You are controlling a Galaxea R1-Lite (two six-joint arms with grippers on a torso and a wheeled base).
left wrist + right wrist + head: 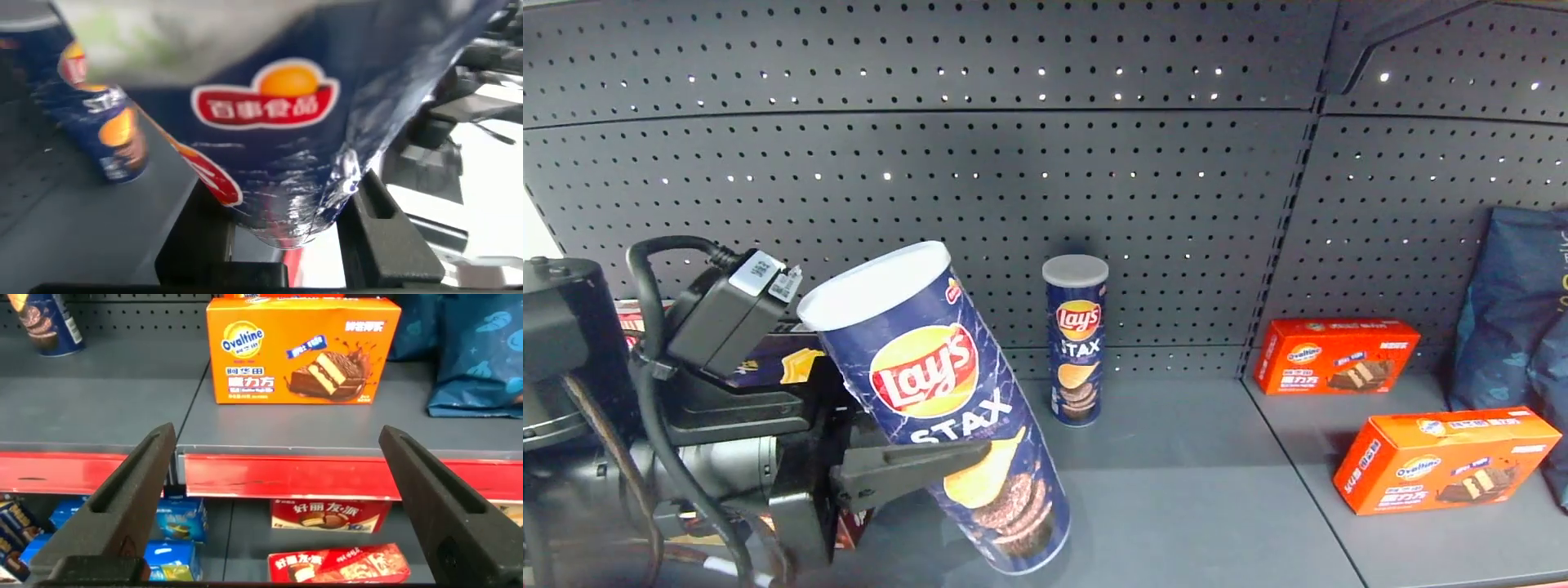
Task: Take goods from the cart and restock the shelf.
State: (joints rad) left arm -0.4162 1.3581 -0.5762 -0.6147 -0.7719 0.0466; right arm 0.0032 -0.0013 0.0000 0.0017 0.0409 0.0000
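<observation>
My left gripper [943, 461] is shut on a dark blue chips can [947, 408] with a white lid, gripping its lower half. The can is tilted, its lid leaning left and its base low over the front of the grey shelf [1176, 490]. In the left wrist view the same can [302, 131] sits squeezed between the two fingers [384, 237]. A second, matching can [1076, 343] stands upright at the back of the shelf, to the right of the held one. My right gripper [278, 506] is open and holds nothing, facing the shelf's front edge below an orange box [298, 351].
Two orange snack boxes [1441, 457] [1331, 355] lie on the shelf's right section, with dark blue bags [1511, 318] beyond them. A perforated back panel [1013, 163] closes the shelf. A red price rail [327, 478] runs along the front, with more boxes [331, 514] on the lower shelf.
</observation>
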